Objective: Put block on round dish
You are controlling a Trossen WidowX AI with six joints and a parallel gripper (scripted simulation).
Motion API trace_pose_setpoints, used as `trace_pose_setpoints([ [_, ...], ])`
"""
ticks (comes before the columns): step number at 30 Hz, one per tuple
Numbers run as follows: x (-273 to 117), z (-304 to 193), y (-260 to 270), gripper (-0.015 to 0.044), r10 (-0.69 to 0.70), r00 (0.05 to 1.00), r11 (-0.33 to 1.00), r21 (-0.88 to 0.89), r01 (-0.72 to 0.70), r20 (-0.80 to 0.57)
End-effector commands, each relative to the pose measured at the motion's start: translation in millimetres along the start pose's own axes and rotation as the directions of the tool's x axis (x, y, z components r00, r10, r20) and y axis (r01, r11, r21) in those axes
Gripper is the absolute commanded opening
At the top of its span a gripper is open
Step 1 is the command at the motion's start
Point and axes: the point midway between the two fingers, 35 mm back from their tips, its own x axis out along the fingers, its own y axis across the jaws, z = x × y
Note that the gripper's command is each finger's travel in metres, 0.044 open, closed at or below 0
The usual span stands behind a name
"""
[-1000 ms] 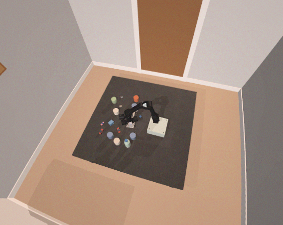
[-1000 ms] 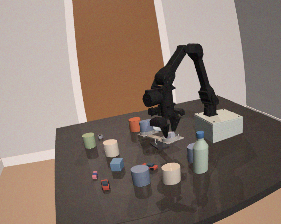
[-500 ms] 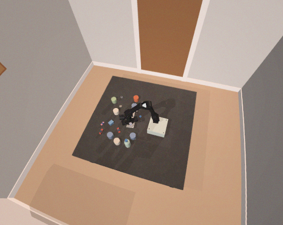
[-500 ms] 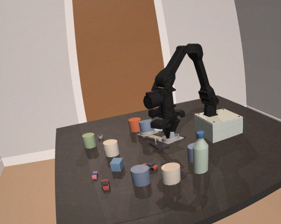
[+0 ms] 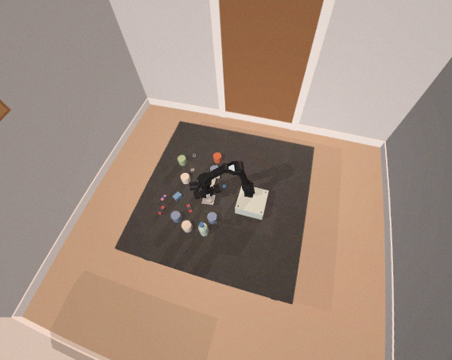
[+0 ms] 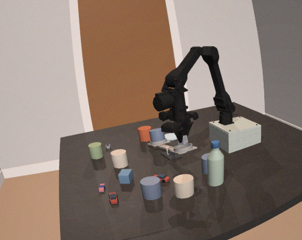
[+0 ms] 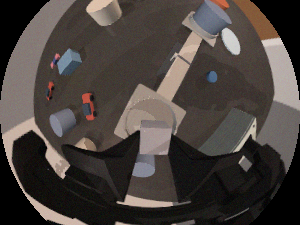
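My gripper (image 6: 184,137) (image 7: 153,135) is shut on the pale grey block (image 6: 185,140) (image 7: 155,130), just above the uncovered near pan (image 6: 194,148) (image 7: 129,106) of the balance, inside or just over its raised ring. The other blue-grey cup (image 5: 214,169) (image 6: 157,135) (image 7: 212,18) stands upright on the far pan. The beam (image 7: 180,74) joins the pans. A matching blue-grey cup (image 5: 212,217) (image 6: 205,164) (image 7: 144,166) stands on the table behind the bottle. The pale round dish (image 5: 231,167) (image 6: 170,136) (image 7: 231,41) lies beside the far pan, with no cup above it.
An orange cup (image 6: 144,134) is behind the far pan. A green bottle (image 6: 215,170), cream cups (image 6: 183,186) (image 6: 119,159), another blue-grey cup (image 6: 151,188), a green cup (image 6: 96,151), a blue cube (image 6: 125,176) and toy cars (image 6: 113,198) stand around. A small blue object (image 7: 212,76) lies beside the beam.
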Motion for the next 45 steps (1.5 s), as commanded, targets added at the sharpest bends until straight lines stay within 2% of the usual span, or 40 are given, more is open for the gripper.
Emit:
trace_pose_setpoints([
  [1,-33,1,3,0.0,0.018,1.0,1.0,-0.005,-0.018,0.009],
  [7,-67,0,-1,0.0,0.018,1.0,1.0,-0.005,-0.017,0.009],
  [16,-67,8,-2,0.0,0.018,1.0,1.0,-0.005,-0.018,0.01],
  [32,-46,100,-27,0.0,0.035,0.999,0.999,-0.012,-0.035,0.024],
  [45,-31,168,-75,0.0,0.039,0.998,0.999,0.014,-0.039,0.042],
])
